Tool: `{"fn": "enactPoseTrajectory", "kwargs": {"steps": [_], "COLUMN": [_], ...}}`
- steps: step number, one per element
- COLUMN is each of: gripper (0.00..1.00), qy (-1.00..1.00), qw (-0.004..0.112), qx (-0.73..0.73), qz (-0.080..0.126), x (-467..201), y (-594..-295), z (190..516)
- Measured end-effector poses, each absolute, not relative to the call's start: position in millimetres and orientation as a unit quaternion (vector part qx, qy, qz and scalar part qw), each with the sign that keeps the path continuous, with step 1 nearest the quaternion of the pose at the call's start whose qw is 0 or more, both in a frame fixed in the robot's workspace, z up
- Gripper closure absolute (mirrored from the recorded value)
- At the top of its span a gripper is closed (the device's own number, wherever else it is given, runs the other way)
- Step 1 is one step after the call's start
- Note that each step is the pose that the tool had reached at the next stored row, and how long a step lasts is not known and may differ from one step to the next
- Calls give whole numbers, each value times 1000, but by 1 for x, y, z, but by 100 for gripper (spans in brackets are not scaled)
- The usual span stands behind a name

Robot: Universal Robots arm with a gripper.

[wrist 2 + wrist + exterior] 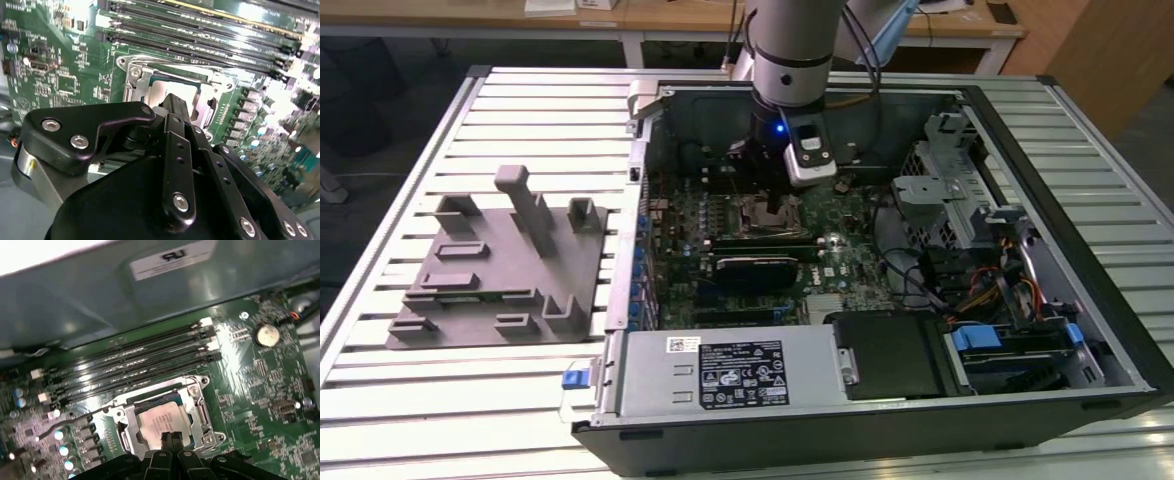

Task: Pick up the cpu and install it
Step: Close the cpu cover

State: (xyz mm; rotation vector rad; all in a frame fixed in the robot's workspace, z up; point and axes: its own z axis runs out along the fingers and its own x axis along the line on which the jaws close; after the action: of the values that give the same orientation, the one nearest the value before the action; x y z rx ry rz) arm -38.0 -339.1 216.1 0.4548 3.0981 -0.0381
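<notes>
The end effector point(171, 436), fingers together, hovers over the cpu point(161, 418), which lies in the socket point(117, 415). Placement looks done; any further move calls for level seating.

a robotics lab — robot arm point(790, 50) over an opened computer case point(854, 440) on a slatted aluminium bench point(534, 100).

In the first wrist view the tool point(171, 437) covers one edge of the cpu point(161, 419), and whether its tips touch the cpu cannot be told. In the exterior view the arm point(790, 50), cut off by the top edge, hides part of the socket point(774, 218), where the cpu is too small to tell.
</notes>
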Motion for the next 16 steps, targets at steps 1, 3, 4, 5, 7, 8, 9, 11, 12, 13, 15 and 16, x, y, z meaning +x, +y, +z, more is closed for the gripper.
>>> {"fn": "enactPoseTrajectory", "kwargs": {"steps": [1, 3, 4, 5, 7, 8, 9, 11, 12, 13, 15, 16], "gripper": [89, 89, 89, 89, 89, 89, 89, 89, 89, 89, 89, 89], "qy": [991, 993, 994, 995, 996, 997, 997, 998, 998, 998, 999, 999], "qw": [5, 5, 5, 5, 6, 6, 6, 6, 6, 6, 7, 7], "qx": [136, 118, 109, 100, 84, 77, 73, 64, 60, 55, 45, 39], "qz": [-12, -12, -12, -12, -11, -10, -9, -6, -4, -3, -1, -1], "x": [-38, -38, -38, -38, -38, -38, -38, -38, -38, -38, -38, -38], "y": [-339, -339, -339, -339, -339, -339, -339, -339, -339, -339, -339, -339], "z": [216, 216, 215, 215, 215, 215, 215, 215, 215, 214, 214, 214]}}
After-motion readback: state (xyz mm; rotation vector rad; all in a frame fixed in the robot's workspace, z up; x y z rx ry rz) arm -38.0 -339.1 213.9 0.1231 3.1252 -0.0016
